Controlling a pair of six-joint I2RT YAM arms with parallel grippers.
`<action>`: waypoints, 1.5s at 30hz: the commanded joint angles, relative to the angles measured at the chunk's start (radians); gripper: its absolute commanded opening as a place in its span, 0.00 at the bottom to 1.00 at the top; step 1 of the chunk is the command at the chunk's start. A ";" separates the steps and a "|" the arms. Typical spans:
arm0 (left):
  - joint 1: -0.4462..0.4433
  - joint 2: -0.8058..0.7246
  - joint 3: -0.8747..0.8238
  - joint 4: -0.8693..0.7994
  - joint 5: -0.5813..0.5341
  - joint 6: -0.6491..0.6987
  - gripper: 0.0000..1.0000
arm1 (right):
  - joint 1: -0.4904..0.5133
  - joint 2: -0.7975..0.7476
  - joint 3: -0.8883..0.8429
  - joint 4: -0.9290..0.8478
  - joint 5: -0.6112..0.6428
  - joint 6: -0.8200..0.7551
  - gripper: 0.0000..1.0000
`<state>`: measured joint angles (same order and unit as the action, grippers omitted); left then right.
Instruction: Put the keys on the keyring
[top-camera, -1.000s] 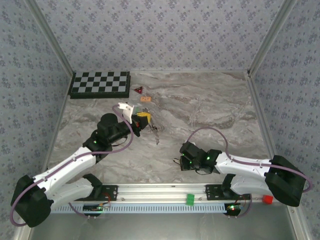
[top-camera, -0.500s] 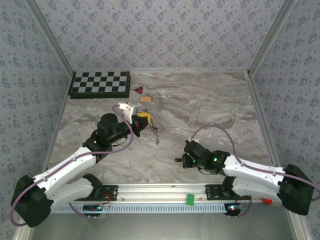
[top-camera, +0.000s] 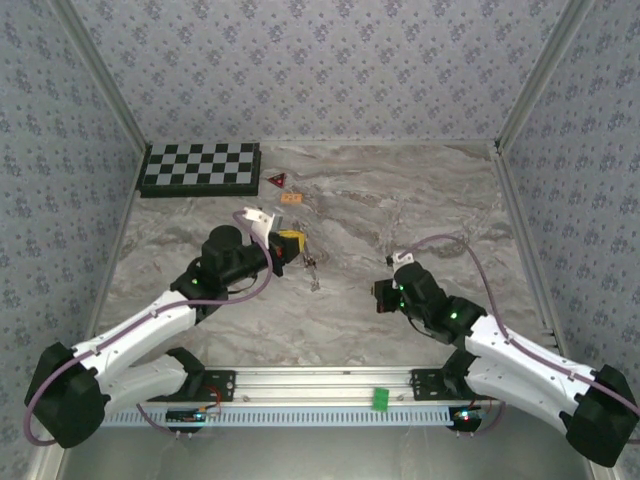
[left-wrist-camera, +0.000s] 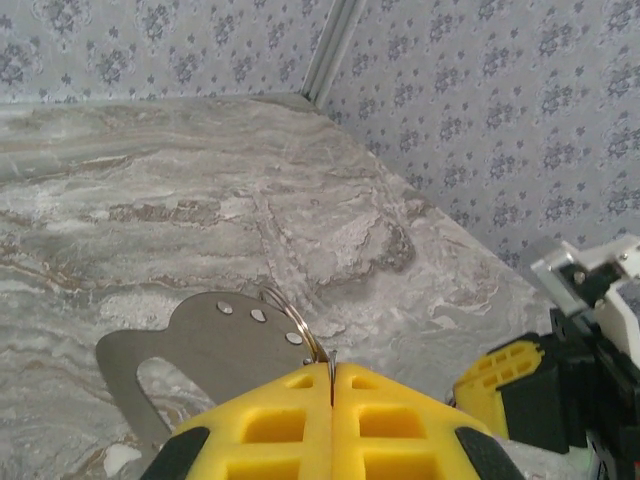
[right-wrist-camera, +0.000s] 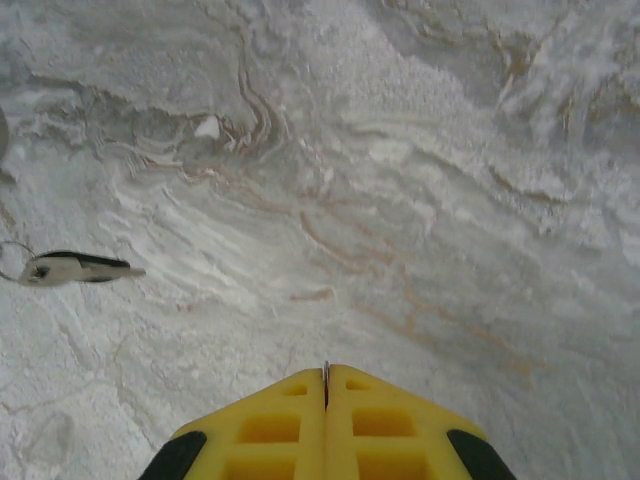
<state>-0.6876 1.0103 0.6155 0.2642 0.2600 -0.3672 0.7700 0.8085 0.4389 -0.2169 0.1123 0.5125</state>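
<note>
The table (top-camera: 420, 200) is a grey marble-patterned slab with brown veins. It is boxed in by walls (top-camera: 320, 70) of blue-grey flowered paper that meet at pale metal corner posts. A metal rail (top-camera: 320, 385) runs along the near edge, where both arms are bolted.

A checkerboard (top-camera: 200, 168) lies flat against the back wall, beyond and to the left of the left claw (top-camera: 293, 245). A red triangle (top-camera: 277, 180) and an orange piece (top-camera: 291, 199) sit just beyond that claw, near each other but not touching.

The left claw is clenched, its yellow pads (left-wrist-camera: 270, 425) pressed together. From above, what it holds is too small to read. Its wrist view is plainer: the wire ring (left-wrist-camera: 298, 322) runs into the seam between the pads, so the claw is grasping the ring. A flat grey plate (left-wrist-camera: 200, 345) with small holes and a cut-out hangs at the ring, just ahead and left of the pads. The right claw (top-camera: 381, 296) stands well off to this claw's right, low over the table.

The right claw is also clenched. A thin bright sliver shows in the seam, too slight to name. One key (right-wrist-camera: 75, 267), with a black head and a silvery blade, hangs in the air from the ring the left claw holds, ahead and to the left of this claw, well apart from it.
</note>
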 joint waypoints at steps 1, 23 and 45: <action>0.000 -0.045 0.078 -0.041 -0.015 -0.007 0.00 | -0.033 0.027 0.047 0.119 -0.056 -0.118 0.00; 0.036 -0.107 0.095 -0.122 0.003 0.013 0.00 | -0.161 0.189 0.174 0.195 -0.271 -0.241 0.00; 0.047 0.061 0.134 0.037 0.298 0.074 0.00 | -0.179 0.047 0.144 0.324 -0.514 -0.407 0.00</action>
<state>-0.6472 1.0851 0.7067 0.2459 0.4862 -0.3355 0.5888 0.8368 0.5529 0.0494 -0.3214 0.1535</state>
